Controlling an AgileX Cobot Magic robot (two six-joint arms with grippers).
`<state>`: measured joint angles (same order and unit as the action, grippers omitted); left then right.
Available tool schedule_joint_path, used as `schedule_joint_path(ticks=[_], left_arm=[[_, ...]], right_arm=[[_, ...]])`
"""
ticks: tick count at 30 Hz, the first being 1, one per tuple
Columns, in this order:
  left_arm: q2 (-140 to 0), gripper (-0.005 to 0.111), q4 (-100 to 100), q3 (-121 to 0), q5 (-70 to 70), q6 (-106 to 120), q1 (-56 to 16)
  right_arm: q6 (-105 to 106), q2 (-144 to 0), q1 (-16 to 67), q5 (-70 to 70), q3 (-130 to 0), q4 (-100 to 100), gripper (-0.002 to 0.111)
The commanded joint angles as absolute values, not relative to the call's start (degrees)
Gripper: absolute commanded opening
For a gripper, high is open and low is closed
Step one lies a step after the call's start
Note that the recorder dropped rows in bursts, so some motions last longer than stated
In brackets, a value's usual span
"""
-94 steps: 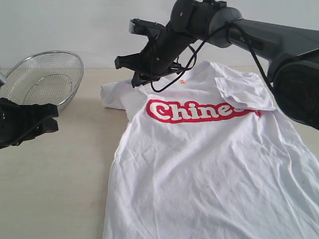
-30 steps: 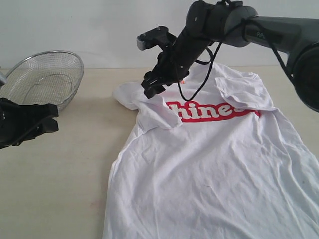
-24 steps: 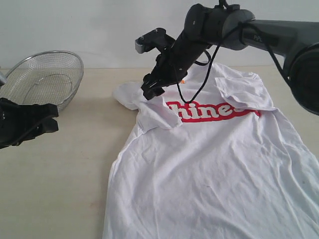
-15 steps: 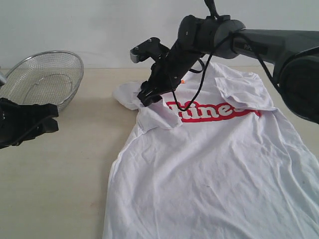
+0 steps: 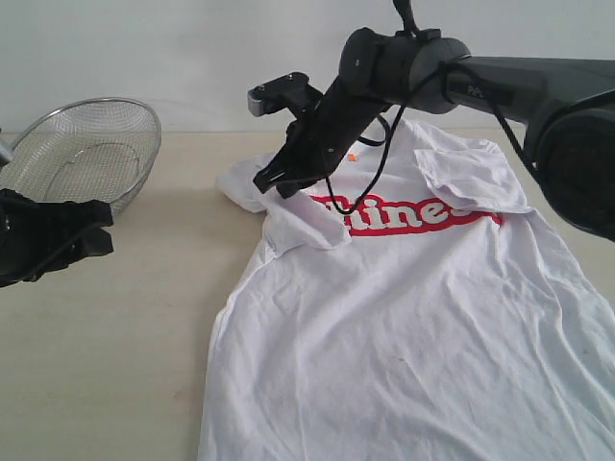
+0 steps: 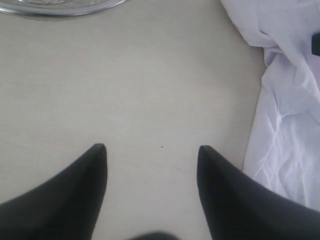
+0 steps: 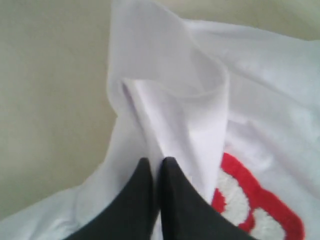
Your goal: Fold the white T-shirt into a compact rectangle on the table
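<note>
Where the white T-shirt (image 5: pixel 404 317) lies front-up on the table (image 5: pixel 125 336), its white, red-edged lettering (image 5: pixel 404 216) reads only "hines", the start hidden by a folded-in sleeve (image 5: pixel 298 226). The right gripper (image 5: pixel 272 182) is at that sleeve, jaws clenched together; whether cloth is pinched I cannot tell. The left gripper (image 6: pixel 151 147) gapes over bare tabletop near a mesh bowl (image 5: pixel 86 144).

The pale beige surface (image 5: pixel 125 317) carries a white T-shirt (image 5: pixel 404 327), lying wrinkled and chest-up across its right half from the far edge toward the near edge, with both sleeves folded inward. A steel mesh bowl (image 5: pixel 86 149) sits by the far left corner, well apart from the shirt.
</note>
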<state>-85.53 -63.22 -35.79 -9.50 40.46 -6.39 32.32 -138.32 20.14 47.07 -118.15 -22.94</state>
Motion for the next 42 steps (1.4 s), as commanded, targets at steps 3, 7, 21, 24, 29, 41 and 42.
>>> schedule_joint_path(ticks=[3, 7, 21, 24, 29, 41, 42], left_arm=[[-85.0, 0.051, -63.6, -36.0, -9.7, 40.9, -6.3], [-85.0, 0.051, -63.6, -36.0, -9.5, 40.9, -6.3], [-85.0, 0.051, -63.6, -36.0, -9.0, 41.6, -6.3], [-85.0, 0.051, -63.6, -36.0, -9.0, 41.6, -6.3], [-85.0, 0.051, -63.6, -36.0, -9.0, 41.6, -6.3], [-85.0, 0.051, -63.6, -36.0, -8.3, 41.6, -6.3], [-85.0, 0.051, -63.6, -36.0, -8.2, 41.6, -6.3]], right_arm=[[30.2, -137.1, 22.3, 47.7, -118.4, -30.2, 0.0], [29.7, -135.6, 23.8, 46.5, -118.4, -34.7, 0.0], [22.1, -134.6, 30.3, 34.1, -118.4, -39.6, 0.0], [20.3, -135.0, 29.4, 33.3, -118.4, -37.7, 0.0], [16.5, -135.1, 27.2, 32.5, -118.4, -37.7, 0.0], [13.1, -135.1, 18.8, 40.0, -118.4, -36.2, 0.0], [13.1, -135.1, 18.1, 41.5, -118.4, -35.8, 0.0]])
